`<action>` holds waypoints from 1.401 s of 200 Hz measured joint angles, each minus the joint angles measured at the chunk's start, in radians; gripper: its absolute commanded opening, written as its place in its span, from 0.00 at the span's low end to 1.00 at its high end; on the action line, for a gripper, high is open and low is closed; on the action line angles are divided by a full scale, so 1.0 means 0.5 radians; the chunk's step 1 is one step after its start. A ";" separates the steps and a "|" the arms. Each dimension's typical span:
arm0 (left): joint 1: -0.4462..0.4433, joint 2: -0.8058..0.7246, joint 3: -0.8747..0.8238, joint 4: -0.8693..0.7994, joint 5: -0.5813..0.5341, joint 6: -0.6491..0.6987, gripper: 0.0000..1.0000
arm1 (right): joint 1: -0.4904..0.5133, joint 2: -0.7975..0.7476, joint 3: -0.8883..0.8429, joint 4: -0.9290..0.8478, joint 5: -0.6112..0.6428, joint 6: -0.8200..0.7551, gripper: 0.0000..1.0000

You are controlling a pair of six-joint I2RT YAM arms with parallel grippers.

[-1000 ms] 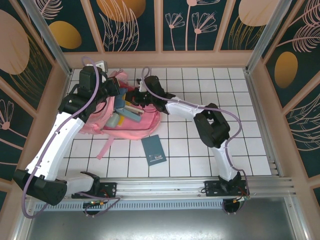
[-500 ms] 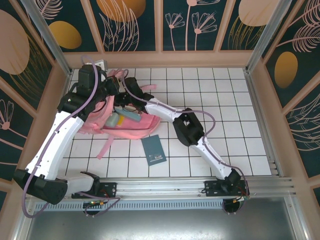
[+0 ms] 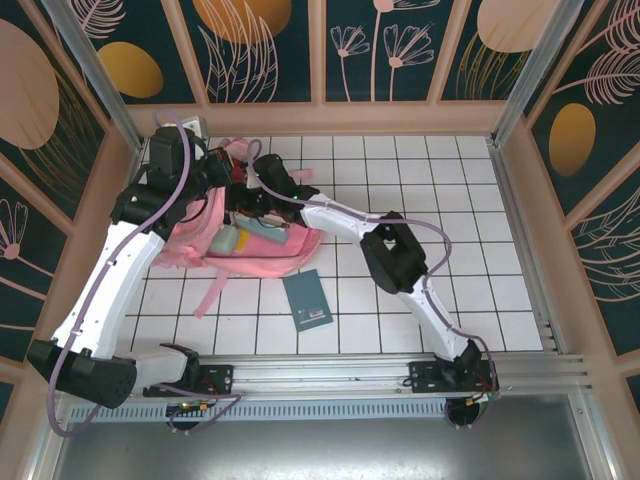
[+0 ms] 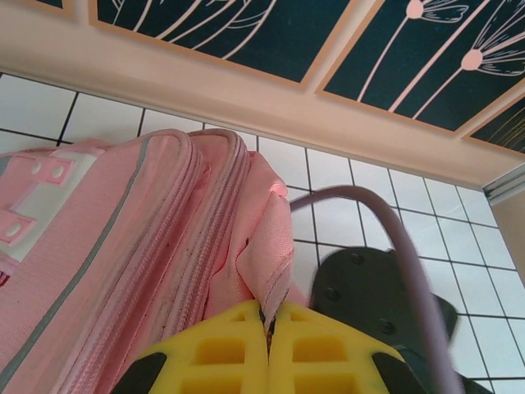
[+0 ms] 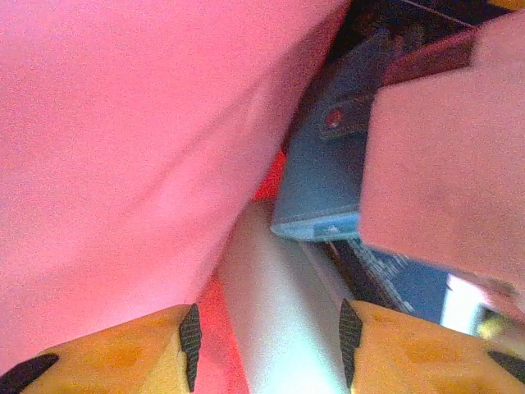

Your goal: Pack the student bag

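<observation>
Your left gripper (image 4: 269, 316) is pinched closed on the rim of the student bag (image 4: 123, 230), which lies just below it. Your right gripper (image 5: 267, 336), fingers spread and gripping nothing, sits in the bag's mouth; the notebook (image 3: 307, 299) lies in front of it, nearer your right arm

The left pincer (image 4: 268, 318) clamps a fold of the student bag (image 4: 139, 230).

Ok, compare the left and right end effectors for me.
The left end effector is shut, pinching a fold of the student bag; the right end effector is open, a pale item between its fingers. The left holds the bag's rim from outside; the right reaches into the opening. Both have yellow fingers.
</observation>
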 measured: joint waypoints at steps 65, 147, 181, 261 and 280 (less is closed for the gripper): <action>0.003 0.047 -0.075 0.140 0.028 -0.011 0.00 | -0.017 -1.011 -0.937 -0.188 0.341 -0.536 0.66; 0.003 0.051 -0.419 0.371 0.315 -0.067 0.00 | -0.007 -1.947 -2.256 -0.416 0.166 -0.602 0.65; -0.003 0.050 -0.491 0.409 0.399 -0.049 0.47 | 0.013 -2.230 -2.504 -0.439 0.053 -0.488 0.65; -0.424 -0.382 -0.956 0.355 0.411 -0.060 0.76 | -0.050 -2.313 -2.712 -0.441 0.043 -0.404 0.66; -0.443 -0.573 -1.167 0.333 0.437 -0.109 0.75 | -0.062 -2.290 -2.738 -0.437 0.027 -0.389 0.66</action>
